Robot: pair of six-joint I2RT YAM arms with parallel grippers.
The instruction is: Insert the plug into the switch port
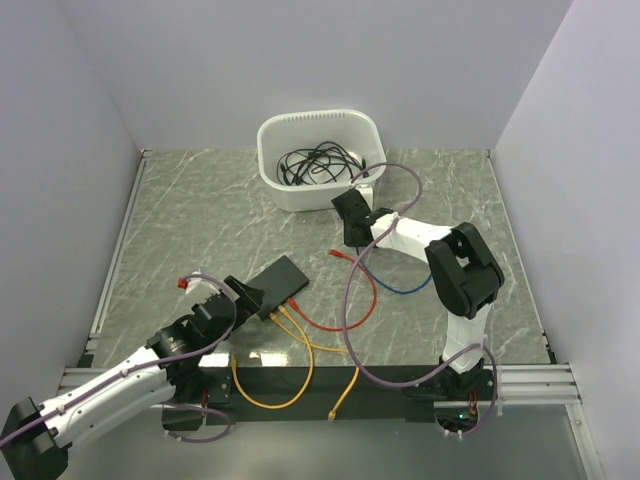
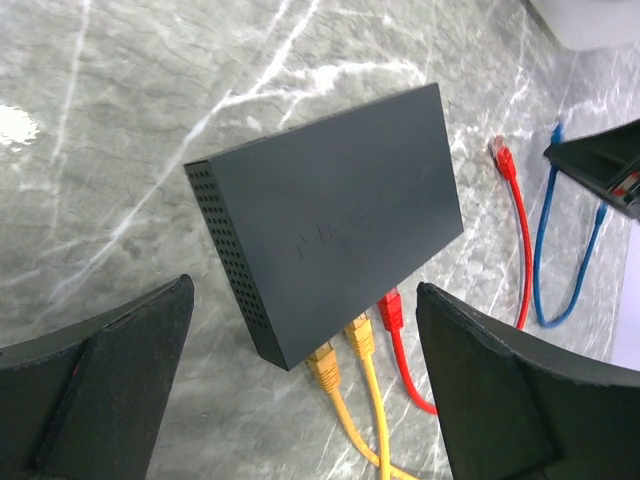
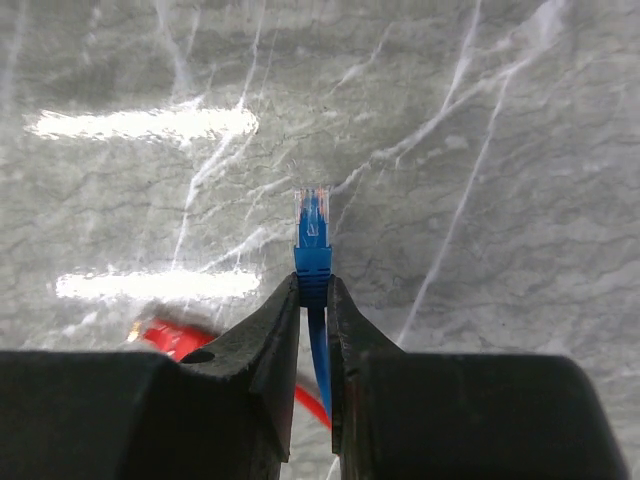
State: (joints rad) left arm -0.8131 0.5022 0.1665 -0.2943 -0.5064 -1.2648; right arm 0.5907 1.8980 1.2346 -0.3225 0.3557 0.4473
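The switch is a flat matte black box lying on the marble table. Its port edge faces me in the left wrist view, with two yellow plugs and a red plug seated in it. My left gripper stands wide open just in front of that edge, a finger on each side, holding nothing. In the right wrist view my right gripper is shut on the boot of the blue plug, whose clear tip points forward above the table. From above, the right gripper sits right of and beyond the switch.
A white tub of black cables stands at the back. A red cable with a loose end plug and the blue cable curl between the switch and the right arm. Yellow cables loop toward the near edge.
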